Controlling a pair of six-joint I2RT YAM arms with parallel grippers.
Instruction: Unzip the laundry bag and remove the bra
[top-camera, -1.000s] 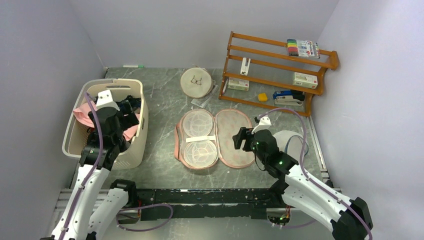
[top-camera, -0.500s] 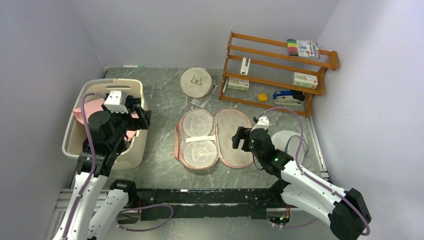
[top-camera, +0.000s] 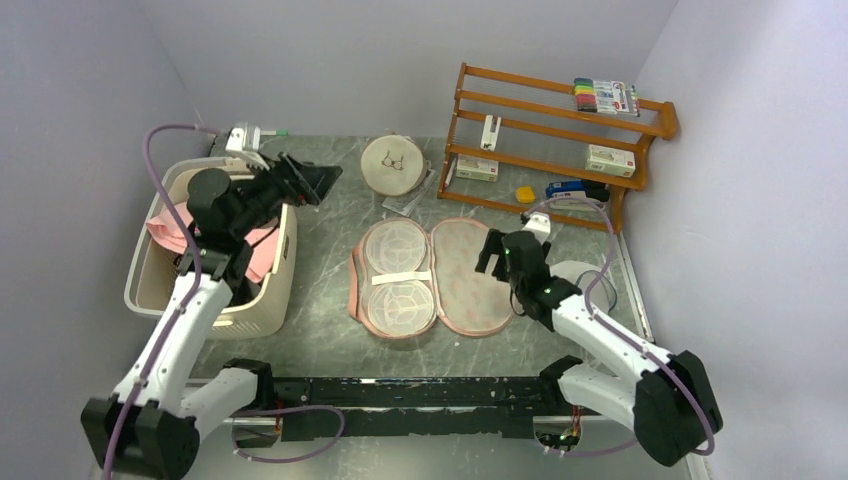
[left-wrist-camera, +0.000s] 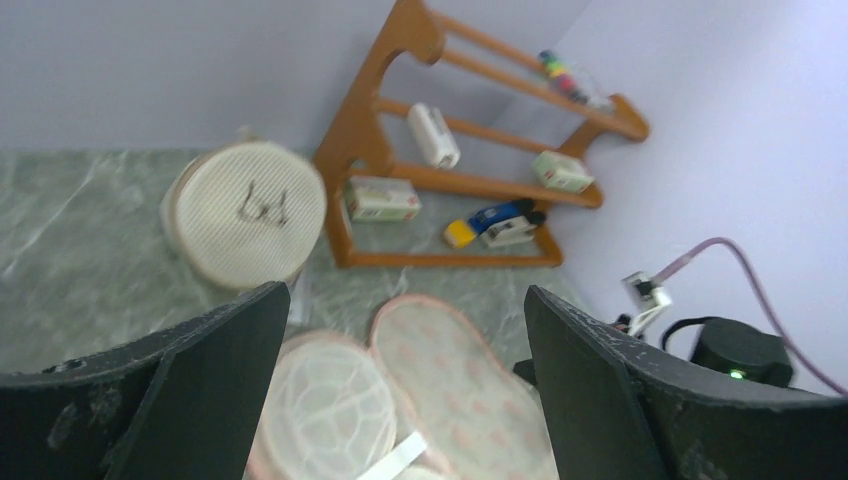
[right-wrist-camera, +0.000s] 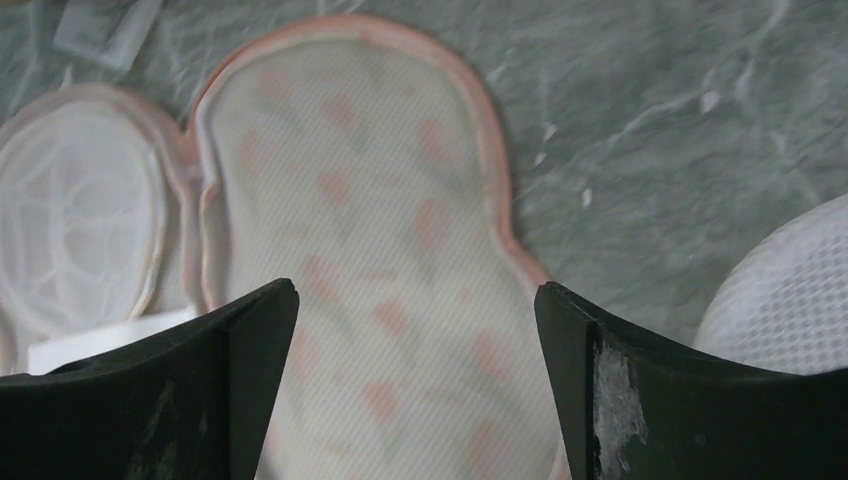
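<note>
Peach-pink floral laundry bag (top-camera: 430, 278) lies unzipped, mesh half at 9 o'clock. Both are spread: the left hand (top-camera: 320, 182) has lifted from the basket (top-camera: 262, 312), the right hand (top-camera: 489, 257) edged toward 12 o'clock.

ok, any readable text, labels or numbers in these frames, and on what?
None is legible.
Boxes on the wooden rack: printed labels, too small to read.
Marker pack: label too small to read.
Round pouch: a glasses-like motif, no words.
</note>
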